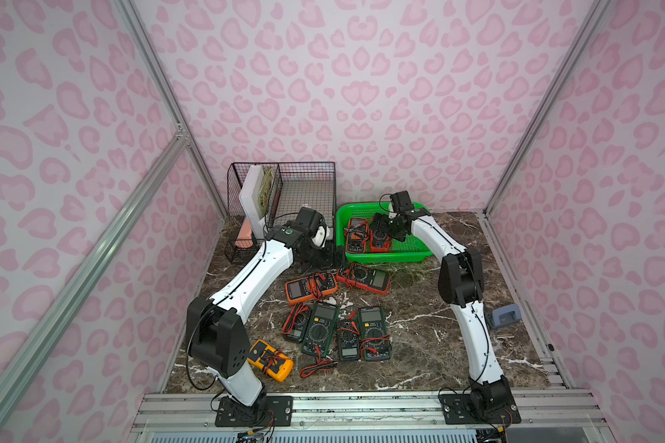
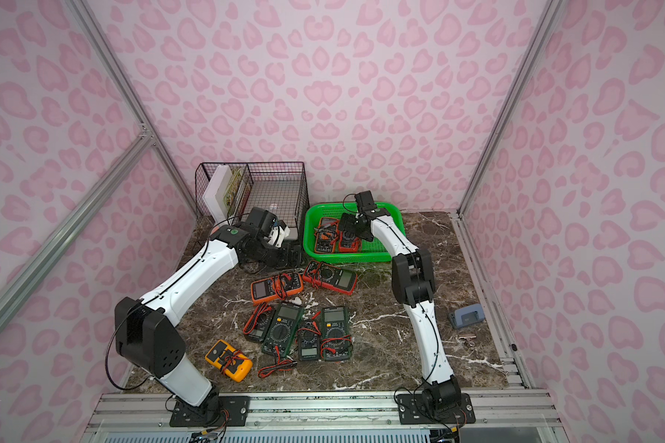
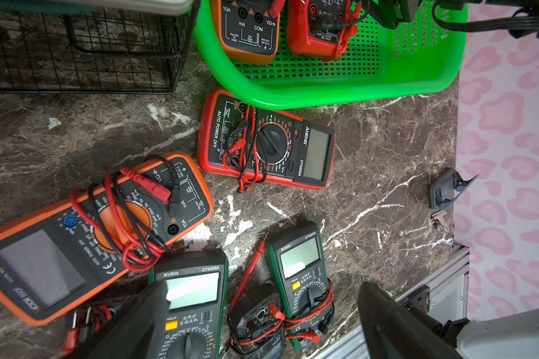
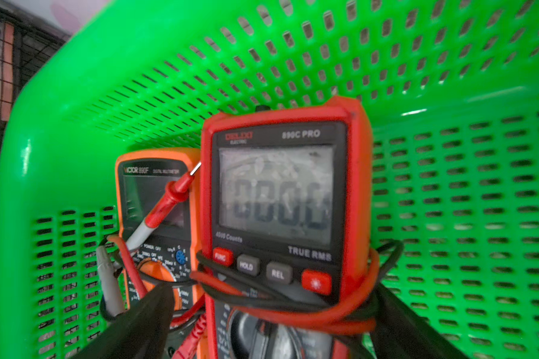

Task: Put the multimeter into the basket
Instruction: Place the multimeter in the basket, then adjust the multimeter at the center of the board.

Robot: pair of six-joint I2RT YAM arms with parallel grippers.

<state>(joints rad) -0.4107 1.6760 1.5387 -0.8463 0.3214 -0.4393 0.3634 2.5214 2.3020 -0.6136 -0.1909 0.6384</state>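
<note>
Green basket (image 1: 384, 257) holds 2 multimeters (image 1: 356, 238), red multimeter (image 4: 274, 186) loose between your right gripper's (image 4: 274, 310) open jaws; left gripper (image 3: 262, 292) open, empty, above 7 more on the table (image 1: 419, 307).

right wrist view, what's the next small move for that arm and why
Probably lift the right gripper straight up and clear of the basket. Its jaws stand open with a gap on each side of the red multimeter, which sits inside the basket beside an orange multimeter. So there seems nothing left to hold, and more meters wait on the table.
</note>
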